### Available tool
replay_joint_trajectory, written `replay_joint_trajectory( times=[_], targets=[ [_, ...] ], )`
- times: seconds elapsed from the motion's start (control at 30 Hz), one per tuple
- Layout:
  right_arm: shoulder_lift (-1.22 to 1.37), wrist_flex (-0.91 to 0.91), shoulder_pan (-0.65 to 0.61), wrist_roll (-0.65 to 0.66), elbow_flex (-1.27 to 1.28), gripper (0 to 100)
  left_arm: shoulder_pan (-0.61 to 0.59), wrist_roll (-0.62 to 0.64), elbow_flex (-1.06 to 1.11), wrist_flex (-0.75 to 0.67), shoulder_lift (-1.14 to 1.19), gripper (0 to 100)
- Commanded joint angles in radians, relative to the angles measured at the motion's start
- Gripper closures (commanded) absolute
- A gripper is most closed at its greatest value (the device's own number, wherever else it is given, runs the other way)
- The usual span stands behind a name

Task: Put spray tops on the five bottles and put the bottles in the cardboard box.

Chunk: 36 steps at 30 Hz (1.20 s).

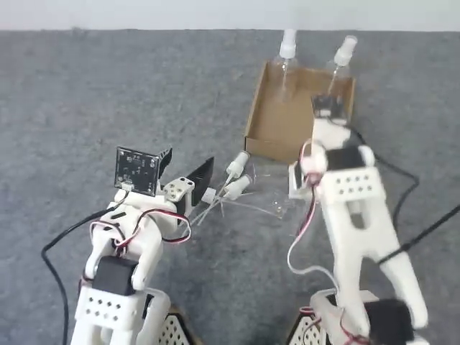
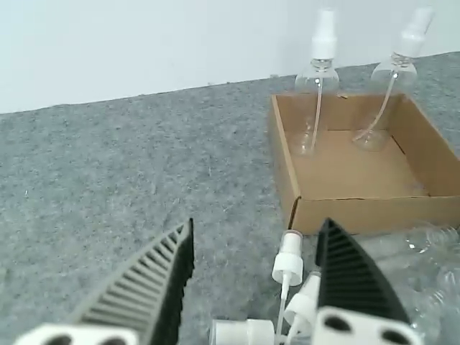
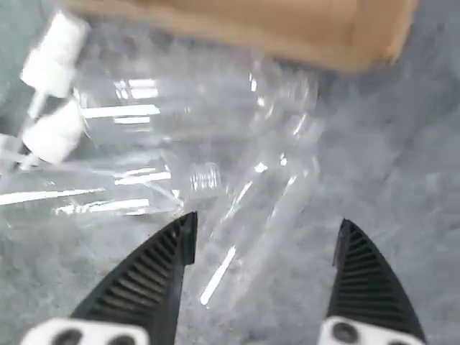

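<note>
Getting ready to put a spray top on the next bottle, with two bottles already done

Two bottles [image 2: 316,79] with tops on stood at the far side of the cardboard box [image 2: 359,214]. The other clear bottles [image 3: 215,108] lay on their sides on the grey carpet [image 1: 108,93], just beside the near side of the box. The loose spray tops [image 2: 287,262] lay next to them. The left gripper [image 2: 257,230] hung over the tops with its jaws spread wide, holding nothing. The right gripper [image 3: 267,220] hung over the lying bottles, its jaws spread wide and empty too. I think the right one next had to pinch a bottle and hold it steady, as round bottles roll, while the left one picked up a top by its white head
</note>
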Motion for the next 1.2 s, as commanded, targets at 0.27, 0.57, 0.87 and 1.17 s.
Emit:
replay_joint_trajectory(
  times=[0.27, 0.57, 0.87, 1.17],
  targets=[
    [0.047, -0.182, -0.001, -0.046, 0.206, 75.7, -0.002, -0.009, -0.008, -0.028, 0.006, 75],
    [0.074, -0.177, 0.12, 0.035, 0.209, 89.5, -0.002, -0.009, -0.008, -0.028, 0.006, 75],
    [0.073, -0.217, 0.565, 0.638, 0.199, 95.6, -0.002, -0.009, -0.015, -0.028, 0.014, 81],
    [0.085, -0.335, 0.828, 0.933, 0.198, 96.5, -0.002, -0.063, -0.059, 0.025, 0.029, 80]
  ],
)
